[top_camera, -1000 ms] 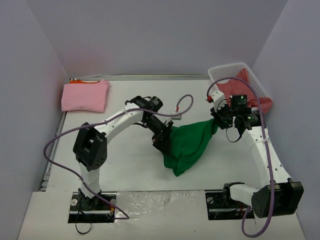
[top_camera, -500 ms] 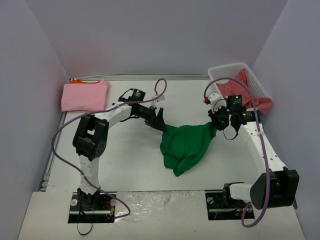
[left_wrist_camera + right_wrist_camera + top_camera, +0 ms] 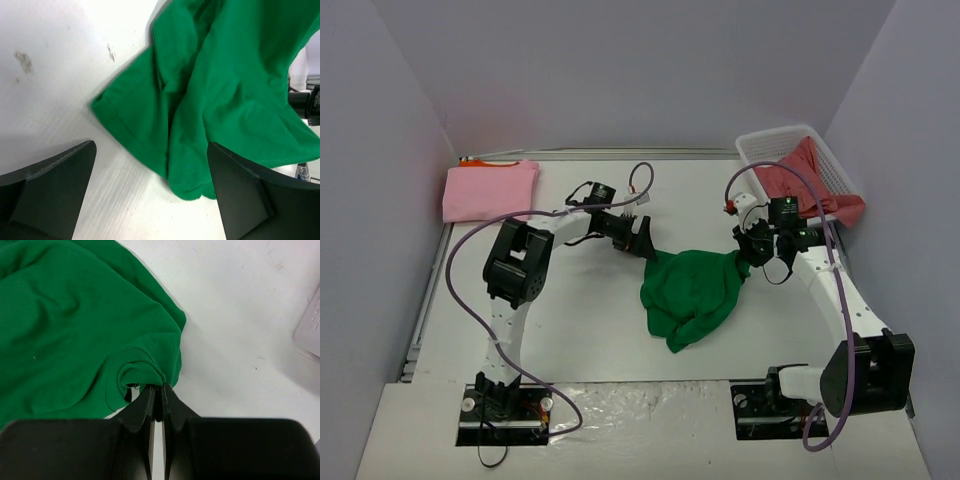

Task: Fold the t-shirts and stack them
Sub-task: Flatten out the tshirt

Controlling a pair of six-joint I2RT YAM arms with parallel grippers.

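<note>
Right gripper (image 3: 156, 390): pinched on a hemmed edge at the shirt's 3 o'clock side, probably to pull it flat.
Left gripper (image 3: 150, 167): spread, empty, over the 11 o'clock corner, poised to grab.
Green t-shirt (image 3: 692, 295): crumpled mid-table.
Pink t-shirt (image 3: 490, 192): folded, table's 10 o'clock.

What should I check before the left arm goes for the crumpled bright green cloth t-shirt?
1. Right end effector shut on an edge of the crumpled bright green cloth t-shirt: ok.
2. Left end effector open wide: ok.
3. Green cloth lying between the left fingers: ok in the wrist view; whether they touch it, cannot tell.
4. Shirt spread flat for folding: not ok, bunched.
5. Folded light pink cloth t-shirt apart from both arms: ok.
</note>
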